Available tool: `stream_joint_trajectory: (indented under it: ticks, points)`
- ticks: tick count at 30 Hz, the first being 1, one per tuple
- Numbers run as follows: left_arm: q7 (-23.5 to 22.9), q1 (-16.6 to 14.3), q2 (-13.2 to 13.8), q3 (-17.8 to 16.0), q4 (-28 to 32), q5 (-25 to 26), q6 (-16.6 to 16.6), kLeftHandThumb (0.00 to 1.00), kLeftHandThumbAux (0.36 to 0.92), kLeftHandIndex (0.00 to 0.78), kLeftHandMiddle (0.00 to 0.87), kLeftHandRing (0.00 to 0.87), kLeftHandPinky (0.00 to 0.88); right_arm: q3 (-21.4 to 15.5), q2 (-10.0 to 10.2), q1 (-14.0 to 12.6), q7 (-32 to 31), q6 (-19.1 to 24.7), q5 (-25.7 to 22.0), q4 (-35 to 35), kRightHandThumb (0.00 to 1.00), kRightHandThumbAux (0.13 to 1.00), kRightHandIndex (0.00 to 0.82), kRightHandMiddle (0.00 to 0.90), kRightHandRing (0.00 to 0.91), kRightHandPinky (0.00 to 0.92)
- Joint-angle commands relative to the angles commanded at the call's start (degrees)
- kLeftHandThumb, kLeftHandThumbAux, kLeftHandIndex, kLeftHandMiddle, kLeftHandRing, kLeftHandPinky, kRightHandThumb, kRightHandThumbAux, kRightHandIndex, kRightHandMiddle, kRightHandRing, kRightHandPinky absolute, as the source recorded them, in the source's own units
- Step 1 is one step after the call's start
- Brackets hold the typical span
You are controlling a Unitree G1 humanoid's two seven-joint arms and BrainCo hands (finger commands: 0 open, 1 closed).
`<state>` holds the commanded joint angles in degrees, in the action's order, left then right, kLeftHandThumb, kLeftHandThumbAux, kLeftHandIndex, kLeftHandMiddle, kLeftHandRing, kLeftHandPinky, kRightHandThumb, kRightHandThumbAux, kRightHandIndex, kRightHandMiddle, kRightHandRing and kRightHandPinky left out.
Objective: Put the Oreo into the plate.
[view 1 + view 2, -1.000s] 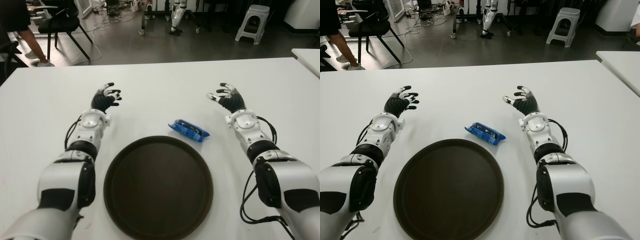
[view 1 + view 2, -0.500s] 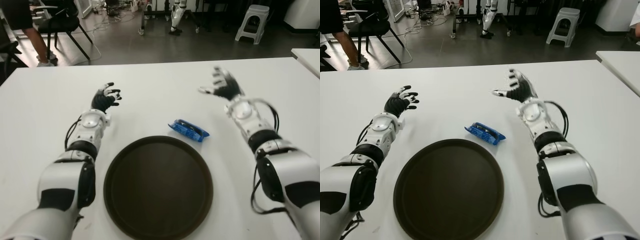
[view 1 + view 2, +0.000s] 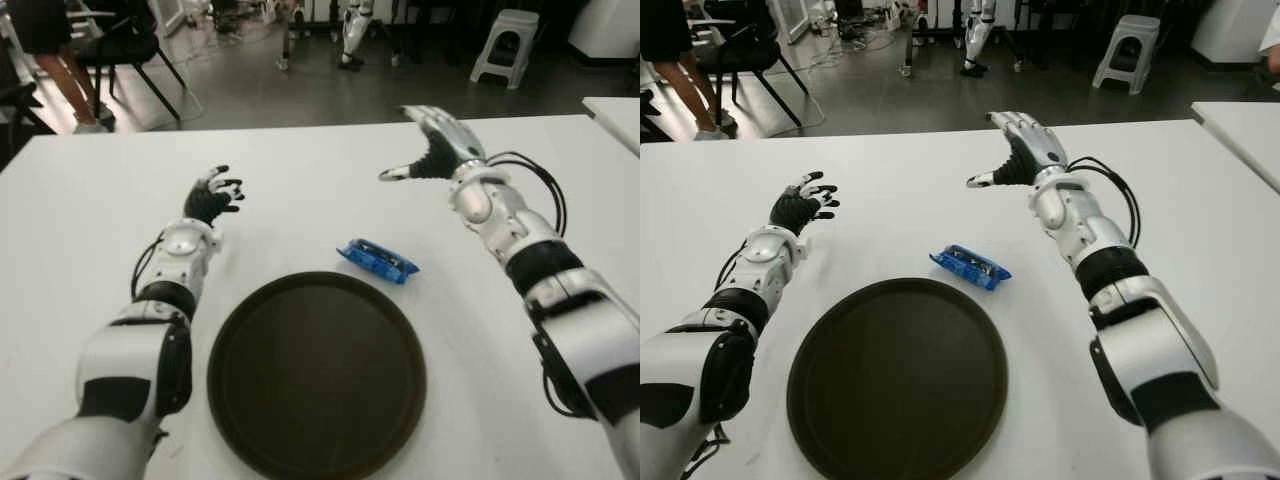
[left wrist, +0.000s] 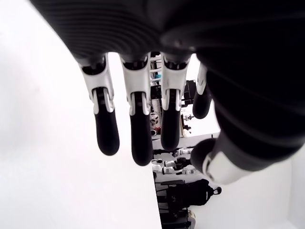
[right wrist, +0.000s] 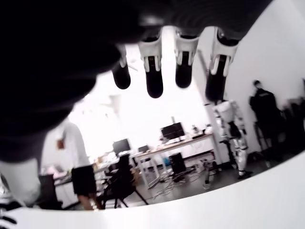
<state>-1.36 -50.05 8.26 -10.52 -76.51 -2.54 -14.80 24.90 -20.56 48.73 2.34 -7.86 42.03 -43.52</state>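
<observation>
In the left eye view, the small blue foil-wrapped Oreo packet (image 3: pixel 377 260) is lying flat on the white tabletop (image 3: pixel 300 170), just beyond the far right rim of the round dark brown plate (image 3: pixel 316 375) and not touching it as far as can be told. It is looking like a light, thin, crinkly sachet: the wrapper is probably slippery and will give under pressure, and the biscuit inside is likely brittle, so a gentle pinch across the short width near the middle, thumb on one long edge and fingers on the other, is seeming the safest hold. The right hand (image 3: pixel 437 148) is hovering above the tabletop, beyond and to the right of the packet and well apart from it, its fingers spread and holding nothing. The left hand (image 3: pixel 211 196) is showing beyond the far left rim of the plate, loosely opened and empty. In the right eye view, the packet (image 3: pixel 969 266) is sitting at a slant, its long axis running from far left to near right, with darker printing on the blue wrapper too small to read; the plate (image 3: pixel 897 376) is lying empty. In the left wrist view, the left hand's fingers (image 4: pixel 136 121) are hanging relaxed with nothing between them. In the right wrist view, the right hand's fingers (image 5: pixel 151 71) are extending straight, gripping nothing, with the room beyond them.
</observation>
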Motion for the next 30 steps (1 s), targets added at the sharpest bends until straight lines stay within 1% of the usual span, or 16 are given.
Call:
stream_joint_trajectory:
  ticks: [2, 4, 9, 14, 15, 20, 24, 28, 30]
  points:
    - [0.0, 0.0, 0.0, 0.0, 0.0, 0.0, -0.1, 0.470, 0.701, 0.159, 0.295, 0.345, 0.371, 1.5, -1.2, -0.2, -4.6, 2.0, 1.4, 2.4, 0.000, 0.565, 0.052, 0.094, 0.099, 0.107]
    - [-0.1, 0.1, 0.1, 0.0, 0.0, 0.0, -0.2, 0.472, 0.700, 0.160, 0.298, 0.348, 0.374, 2.5, -1.9, -0.6, -8.0, 3.9, 2.4, 4.6, 0.000, 0.570, 0.056, 0.101, 0.108, 0.118]
    - [0.0, 0.2, 0.2, 0.0, 0.0, -0.1, -0.3, 0.470, 0.696, 0.152, 0.297, 0.348, 0.372, 3.8, -2.5, -2.0, -12.9, 8.4, 4.6, 10.1, 0.000, 0.616, 0.085, 0.118, 0.130, 0.140]
    - [0.2, 0.2, 0.3, 0.2, 0.0, -0.3, -0.2, 0.469, 0.692, 0.152, 0.292, 0.342, 0.365, 4.3, -2.1, -3.7, -15.1, 12.8, 6.3, 15.9, 0.000, 0.654, 0.123, 0.143, 0.153, 0.163]
    - [0.2, 0.2, 0.4, 0.3, 0.0, -0.4, -0.2, 0.466, 0.690, 0.151, 0.292, 0.339, 0.361, 4.4, -2.0, -3.8, -15.6, 13.6, 6.6, 16.7, 0.000, 0.657, 0.138, 0.156, 0.167, 0.180]
    - [0.2, 0.2, 0.4, 0.5, 0.0, -0.5, -0.3, 0.459, 0.674, 0.151, 0.299, 0.346, 0.366, 4.7, -2.0, -5.0, -17.2, 16.8, 8.0, 19.9, 0.000, 0.662, 0.185, 0.198, 0.216, 0.236]
    - [-0.1, 0.3, 0.4, 0.6, 0.1, -0.6, -0.4, 0.473, 0.670, 0.148, 0.301, 0.352, 0.370, 5.2, -1.7, -5.5, -19.0, 18.9, 9.0, 21.2, 0.000, 0.663, 0.204, 0.221, 0.245, 0.266]
    - [-0.2, 0.3, 0.5, 0.4, 0.1, -0.4, -0.4, 0.489, 0.681, 0.146, 0.294, 0.345, 0.367, 6.3, -0.7, -5.8, -22.0, 21.3, 10.3, 23.0, 0.000, 0.664, 0.214, 0.237, 0.266, 0.289]
    - [-0.2, 0.3, 0.5, 0.4, 0.1, -0.4, -0.4, 0.492, 0.687, 0.145, 0.292, 0.341, 0.364, 7.1, -0.2, -6.7, -22.5, 22.2, 11.0, 24.0, 0.000, 0.663, 0.224, 0.247, 0.278, 0.305]
